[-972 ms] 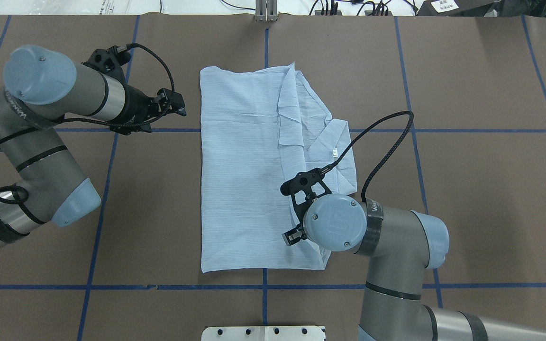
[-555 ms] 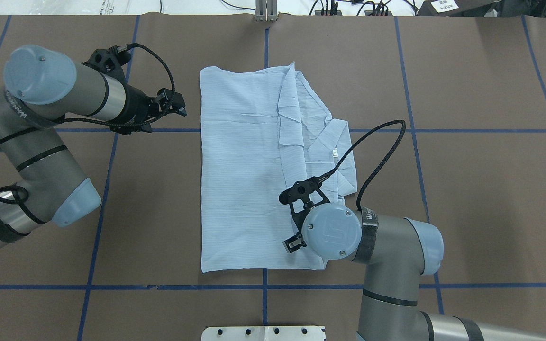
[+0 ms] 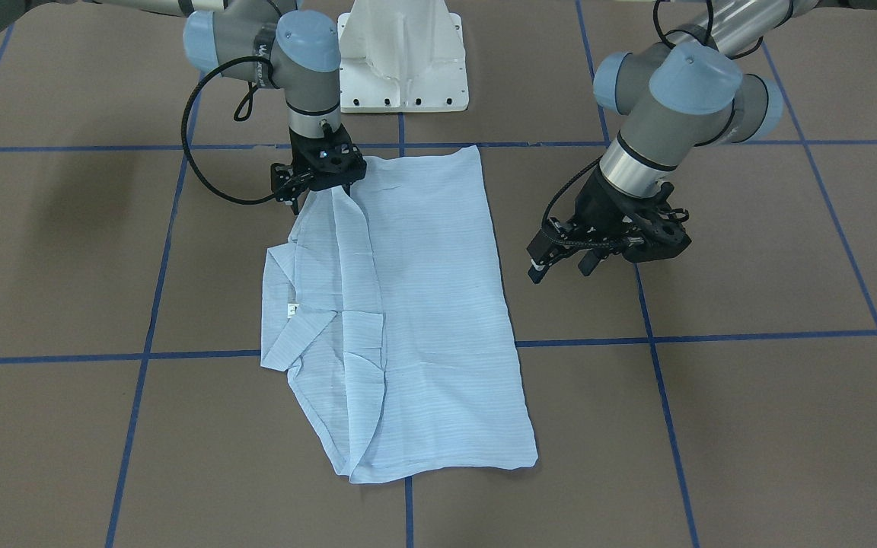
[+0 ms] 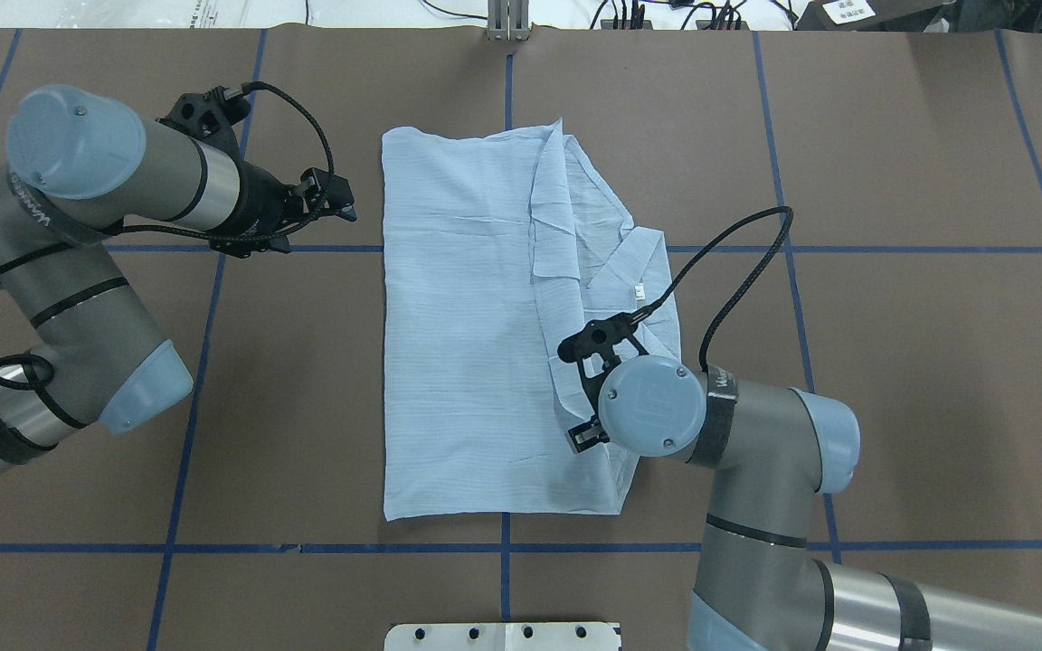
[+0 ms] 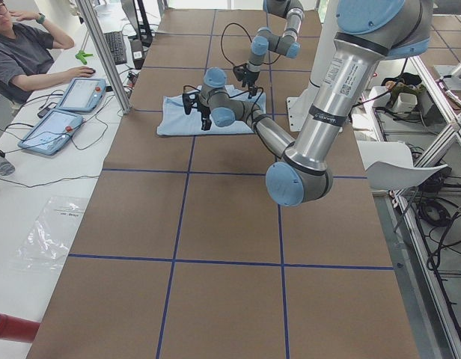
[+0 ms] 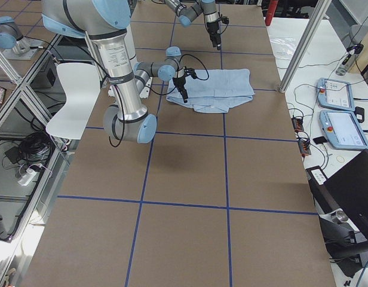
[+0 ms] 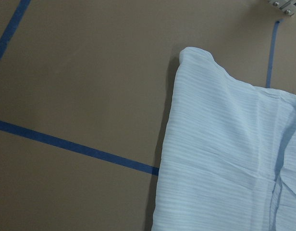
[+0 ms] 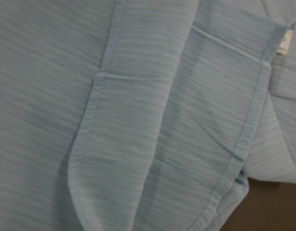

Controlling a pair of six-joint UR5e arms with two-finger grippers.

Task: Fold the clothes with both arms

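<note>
Right gripper has shifted rightward, over the thin pale-blue striped shirt lying half-folded mid-worktop — fold likely coming. Left gripper hovers alongside, fingers spread.

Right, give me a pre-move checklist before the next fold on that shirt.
1. Shirt flat on the table, partly folded: ok.
2. Right gripper over the shirt's near corner on the tag side: ok.
3. Right gripper's hold on the fabric: cannot tell; the wrist hides the fingertips.
4. Left gripper clear of the shirt, off its edge, open: ok.
5. Left gripper ready at a matching grasp point: not ok; it hangs beside the shirt, not at it.
6. White tag showing at the side flap: ok.
</note>
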